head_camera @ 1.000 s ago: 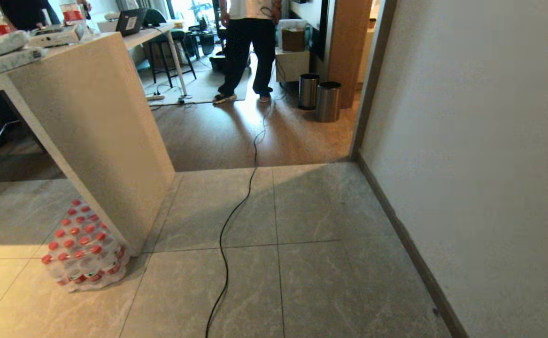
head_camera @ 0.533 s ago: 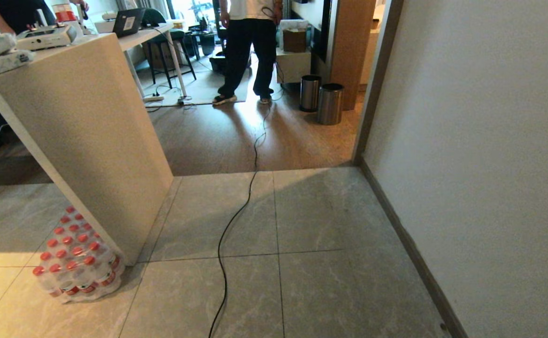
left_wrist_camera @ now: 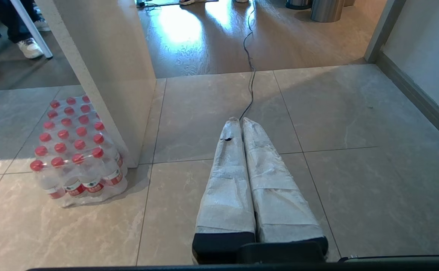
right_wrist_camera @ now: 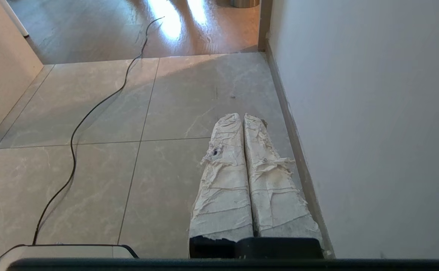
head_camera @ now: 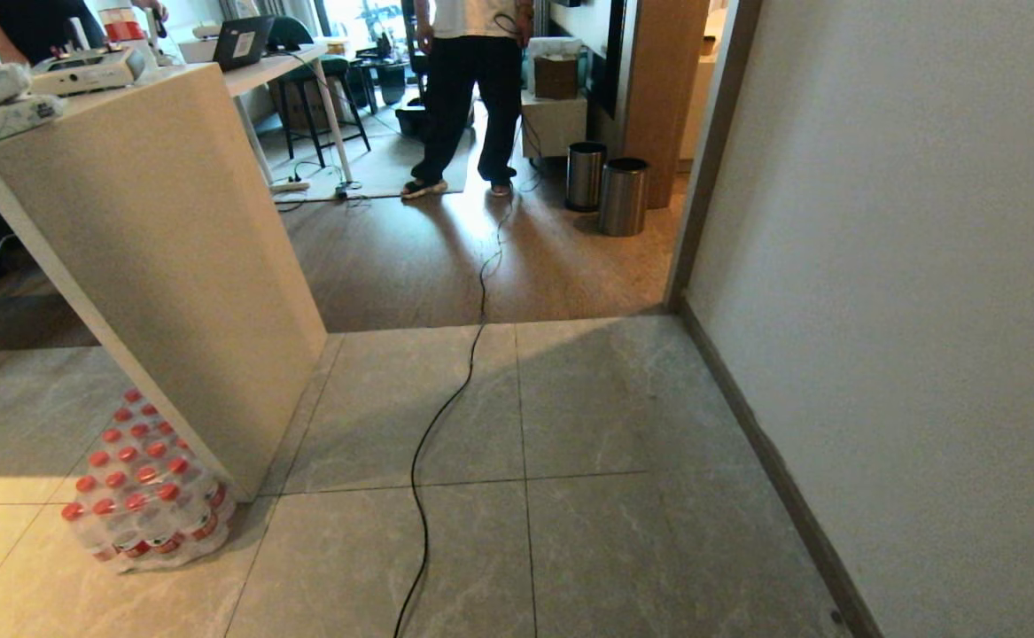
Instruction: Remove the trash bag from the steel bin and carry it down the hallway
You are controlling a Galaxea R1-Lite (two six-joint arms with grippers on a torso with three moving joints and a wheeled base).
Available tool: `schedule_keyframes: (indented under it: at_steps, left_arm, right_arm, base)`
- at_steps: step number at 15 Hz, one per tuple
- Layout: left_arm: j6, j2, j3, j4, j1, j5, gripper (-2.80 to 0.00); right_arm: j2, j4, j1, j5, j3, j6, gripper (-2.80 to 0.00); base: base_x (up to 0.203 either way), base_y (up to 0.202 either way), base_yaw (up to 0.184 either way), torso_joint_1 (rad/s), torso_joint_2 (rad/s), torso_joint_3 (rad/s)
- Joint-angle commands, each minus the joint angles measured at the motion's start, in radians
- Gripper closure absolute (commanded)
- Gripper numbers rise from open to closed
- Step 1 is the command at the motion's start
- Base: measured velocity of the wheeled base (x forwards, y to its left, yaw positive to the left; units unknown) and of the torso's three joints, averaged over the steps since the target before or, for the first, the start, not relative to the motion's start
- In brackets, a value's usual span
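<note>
Brushed-steel cylindrical steel bin, black-rimmed

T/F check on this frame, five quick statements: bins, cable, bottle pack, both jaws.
1. Two cylindrical brushed-steel bins stand side by side on the wooden floor beyond the tiles. True.
2. The thin black cable lies coiled in a heap by the wall. False: it snakes loosely across the tiles toward the person's feet.
3. The shrink-wrapped pack of red-capped bottles sits on the counter. False: it is on the tiled floor against the beige counter panel.
4. The left gripper has its jaws shut, empty. True.
5. The right gripper grips a plastic bag. False: shut, holding nothing.
</note>
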Motion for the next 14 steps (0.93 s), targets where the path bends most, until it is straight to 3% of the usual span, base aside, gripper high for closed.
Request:
schedule_keyframes:
  at_steps: [1,5,14]
  left_arm:
    - [-0.003,0.0,0.011,-0.001,0.0,0.002,0.0]
    - [-0.005,0.0,0.011,-0.001,0.0,0.002,0.0]
    - [-0.003,0.0,0.011,-0.001,0.0,0.002,0.0]
  right_arm:
    - [0.001,-0.001,0.0,0.0,0.0,0.0,0.0]
    - [0.001,0.0,0.0,0.0,0.0,0.0,0.0]
    - [0.001,0.0,0.0,0.0,0.0,0.0,0.0]
  base:
    - [0.0,0.0,0.0,0.0,0.0,0.0]
    - [0.052,0.0,0.0,0.001,0.0,0.002]
    - [0.194,0.0,0.001,0.002,0.0,0.001]
